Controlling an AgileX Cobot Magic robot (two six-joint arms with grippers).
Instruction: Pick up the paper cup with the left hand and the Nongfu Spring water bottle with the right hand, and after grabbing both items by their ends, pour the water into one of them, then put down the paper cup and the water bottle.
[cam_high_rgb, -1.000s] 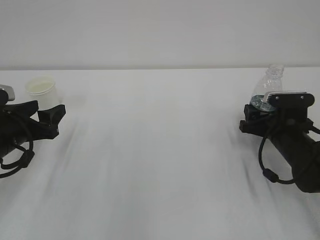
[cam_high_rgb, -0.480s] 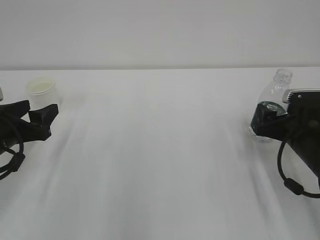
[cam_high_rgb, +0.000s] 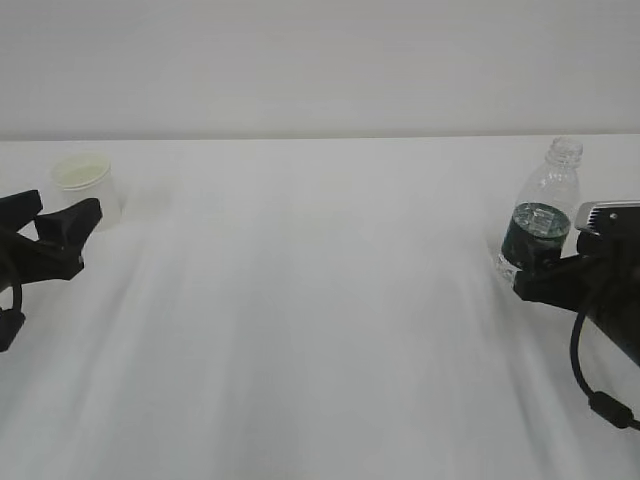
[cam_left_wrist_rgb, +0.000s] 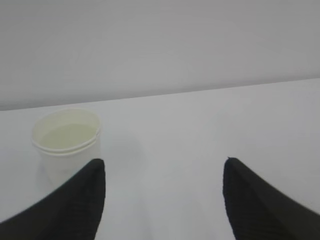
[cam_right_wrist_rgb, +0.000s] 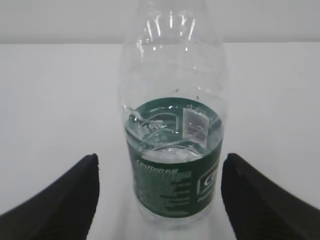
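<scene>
1. Looking at the exterior view, I'm seeing the paper cup (cam_high_rgb: 85, 185) standing upright at the far left of the counter (cam_high_rgb: 320, 300), with the Nongfu Spring water bottle (cam_high_rgb: 540, 225) upright at the far right, well apart from it.
2. I'm keeping the left gripper (cam_left_wrist_rgb: 163, 165) released. Its jaws are spread wide with nothing between them, and the cup is sitting just beyond the left-side finger rather than in the gap.
3. I'm keeping the right gripper (cam_right_wrist_rgb: 160, 157) released too. The bottle is standing dead centre between its fingers but isn't touching either one. The water (cam_right_wrist_rgb: 172, 135) is sitting about level with the top of the green label.
4. I'm reading both items as free-standing right now, so nothing is being carried.
5. If I'm going in for the grab, I'm thinking the left side needs sliding over first so the cup is centred in the gap. Closing from here would probably just clip it and knock it over.
6. I've already put the bottle down, and I'm backing the right gripper away from it. It's thin plastic with no cap, so clamping hard is likely to slosh water out.
7. I can't tell whether the cup is holding any liquid.
</scene>
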